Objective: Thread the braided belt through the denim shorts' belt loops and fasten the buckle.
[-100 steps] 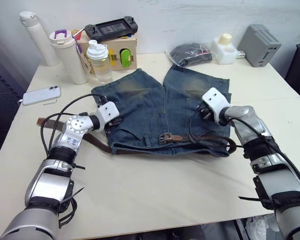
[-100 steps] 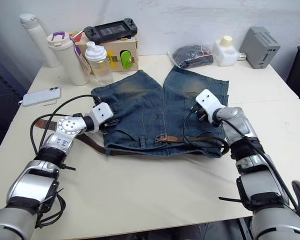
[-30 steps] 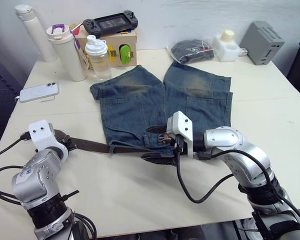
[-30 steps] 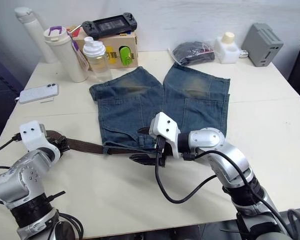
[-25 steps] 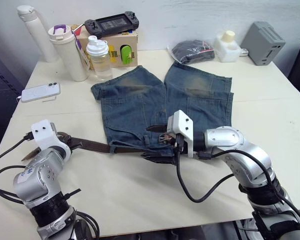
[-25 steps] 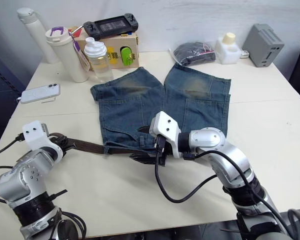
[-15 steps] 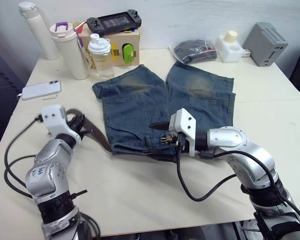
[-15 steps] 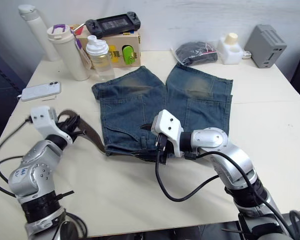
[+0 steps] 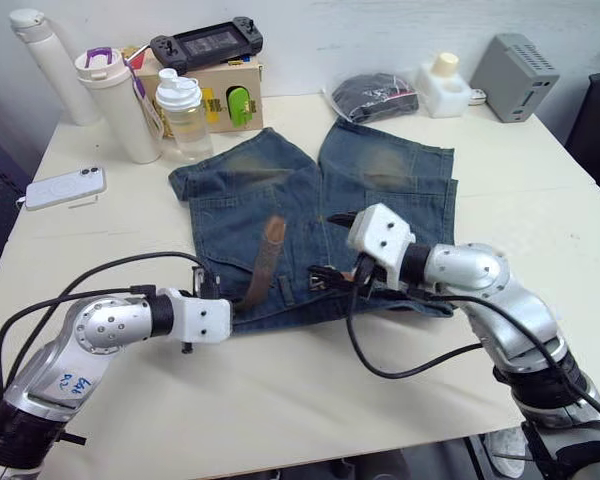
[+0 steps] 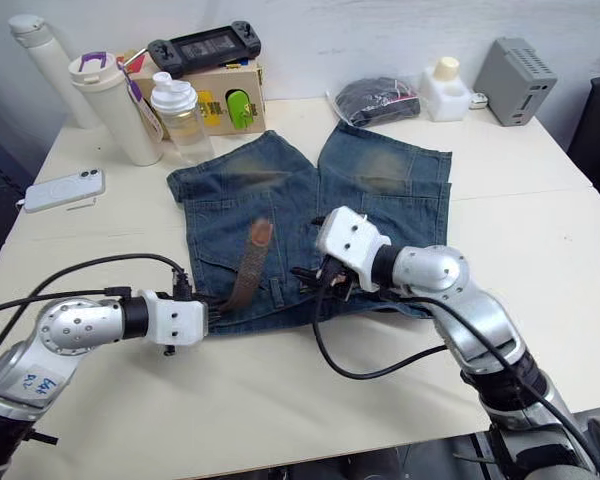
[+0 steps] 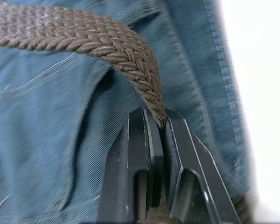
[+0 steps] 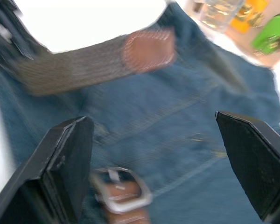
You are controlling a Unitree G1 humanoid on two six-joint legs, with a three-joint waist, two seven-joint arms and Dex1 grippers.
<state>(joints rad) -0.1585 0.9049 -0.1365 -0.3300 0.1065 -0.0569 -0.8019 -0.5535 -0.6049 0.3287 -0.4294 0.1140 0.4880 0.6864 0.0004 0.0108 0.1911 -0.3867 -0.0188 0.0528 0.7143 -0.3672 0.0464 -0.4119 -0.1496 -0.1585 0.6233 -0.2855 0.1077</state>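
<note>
The denim shorts (image 9: 380, 190) lie flat mid-table, waistband towards me. The braided belt (image 9: 263, 262) rises off the waistband over the left leg, its tan tip (image 10: 261, 233) pointing away from me. My left gripper (image 11: 157, 122) is shut on the braided belt (image 11: 107, 42) at the waistband's left end. My right gripper (image 12: 151, 135) hangs open just above the middle of the waistband, fingers (image 12: 67, 158) wide apart. The silver buckle (image 12: 123, 193) lies on the denim below them, not touched. I can make out a belt loop just right of the raised belt.
At the back left stand a white bottle (image 9: 35, 50), a white tumbler (image 9: 110, 100), a clear bottle (image 9: 185, 115) and a cardboard box (image 9: 225, 90) with a game controller on top. A phone (image 9: 60, 187) lies left. A dark bagged bundle (image 9: 375, 95) and grey box (image 9: 517, 62) sit back right.
My left arm swung from the table's left side in to the waistband, and its gripper closed on the belt; the free end now stands over the left leg. The right gripper opened near the buckle.
</note>
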